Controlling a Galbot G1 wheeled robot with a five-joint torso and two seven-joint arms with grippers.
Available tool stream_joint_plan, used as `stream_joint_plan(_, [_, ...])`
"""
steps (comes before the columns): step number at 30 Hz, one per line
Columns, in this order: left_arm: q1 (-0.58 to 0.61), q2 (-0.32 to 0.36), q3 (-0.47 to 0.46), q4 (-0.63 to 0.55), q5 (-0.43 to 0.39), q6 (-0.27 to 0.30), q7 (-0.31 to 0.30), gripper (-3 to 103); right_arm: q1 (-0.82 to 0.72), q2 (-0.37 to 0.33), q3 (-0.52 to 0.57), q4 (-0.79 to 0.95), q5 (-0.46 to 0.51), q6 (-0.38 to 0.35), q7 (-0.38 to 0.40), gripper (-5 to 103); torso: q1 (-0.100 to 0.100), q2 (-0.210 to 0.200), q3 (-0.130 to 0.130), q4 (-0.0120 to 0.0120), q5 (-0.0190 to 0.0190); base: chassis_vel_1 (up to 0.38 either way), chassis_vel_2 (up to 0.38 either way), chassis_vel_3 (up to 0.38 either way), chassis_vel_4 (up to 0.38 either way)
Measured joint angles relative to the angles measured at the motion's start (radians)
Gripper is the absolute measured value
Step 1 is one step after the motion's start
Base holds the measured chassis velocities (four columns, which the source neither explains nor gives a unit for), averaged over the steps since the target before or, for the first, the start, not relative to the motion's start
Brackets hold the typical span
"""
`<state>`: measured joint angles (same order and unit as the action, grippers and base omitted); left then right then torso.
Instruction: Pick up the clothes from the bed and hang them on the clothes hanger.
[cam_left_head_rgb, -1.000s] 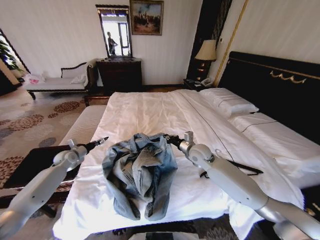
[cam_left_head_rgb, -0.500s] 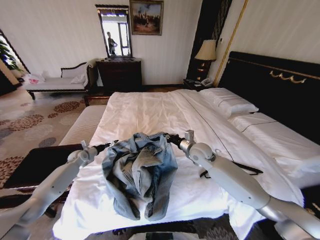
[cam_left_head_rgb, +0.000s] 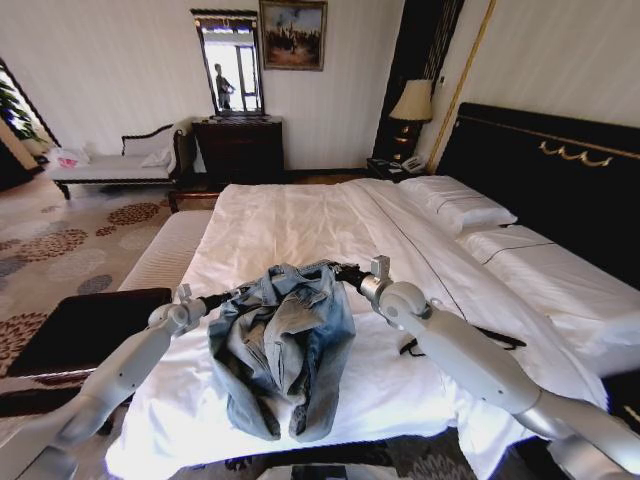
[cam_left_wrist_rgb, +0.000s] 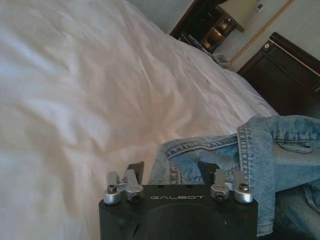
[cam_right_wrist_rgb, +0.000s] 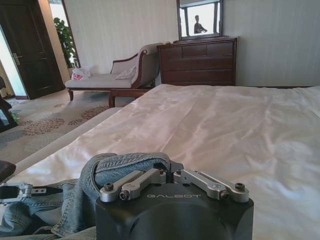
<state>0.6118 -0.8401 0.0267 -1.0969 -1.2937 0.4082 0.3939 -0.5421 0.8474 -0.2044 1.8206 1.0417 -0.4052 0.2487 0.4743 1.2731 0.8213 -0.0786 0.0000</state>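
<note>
Denim jacket (cam_left_head_rgb: 282, 350), light blue and crumpled into a heap, lies on the white sheet near the foot of the bed (cam_left_head_rgb: 300, 225), at about 6 o'clock in the head view. Its upper edge is raised, and both arms meet it there.

The right gripper (cam_left_head_rgb: 337, 272) sits at the jacket's 1 o'clock corner. In the right wrist view its linkage is folded in, fingers drawn together on a roll of denim (cam_right_wrist_rgb: 131, 164) bunched right at the tips (the fingertips themselves are buried in the cloth). It is pinching the jacket's top edge.

The left gripper (cam_left_head_rgb: 225, 297) reaches in from 9 o'clock and meets the jacket's left edge. The left wrist view shows its two black fingers (cam_left_wrist_rgb: 136, 170) spread apart, with the seamed edge of the jacket (cam_left_wrist_rgb: 200, 150) lying between them; one finger sits on the sheet side, the other against the denim. The fingers do not look pressed onto the fabric.

A thin black clothes hanger (cam_left_head_rgb: 470, 335) lies flat on the sheet at 3 o'clock of the jacket, partly hidden behind the right forearm and well clear of both grippers.

White pillows (cam_left_head_rgb: 455, 205) rest at the bed's far end, toward 3 o'clock, against the tall black headboard (cam_left_head_rgb: 545, 165) with its gold trim.
</note>
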Motion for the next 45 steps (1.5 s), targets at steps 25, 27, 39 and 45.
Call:
stream_joint_plan(25, [0.108, 0.107, -0.127, -0.234, -0.022, -0.053, -0.080, 3, -0.035, 0.003, 0.021, 0.041, -0.016, 0.005, 0.013, 2, 0.000, 0.000, 0.000, -0.0002, -0.0001, 0.000, 0.000, 0.000, 0.000])
stream_joint_plan(27, [0.127, 0.127, -0.161, -0.293, -0.031, -0.065, -0.099, 3, -0.039, 0.006, 0.029, 0.046, -0.025, 0.007, 0.011, 2, 0.000, 0.000, 0.000, -0.0001, 0.0000, 0.000, 0.000, 0.000, 0.000])
stream_joint_plan(39, [0.204, 0.291, -0.412, -0.569, -0.120, -0.095, -0.186, 3, -0.015, -0.004, 0.072, 0.096, -0.055, 0.023, 0.015, 2, 0.000, 0.000, 0.000, 0.0000, -0.0001, 0.000, 0.000, 0.000, 0.000])
stream_joint_plan(45, [0.168, 0.394, -0.459, -0.646, -0.196, -0.095, -0.214, 3, 0.057, -0.002, 0.069, 0.092, -0.033, 0.023, 0.031, 2, 0.000, 0.000, 0.000, -0.0001, -0.0001, 0.000, 0.000, 0.000, 0.000])
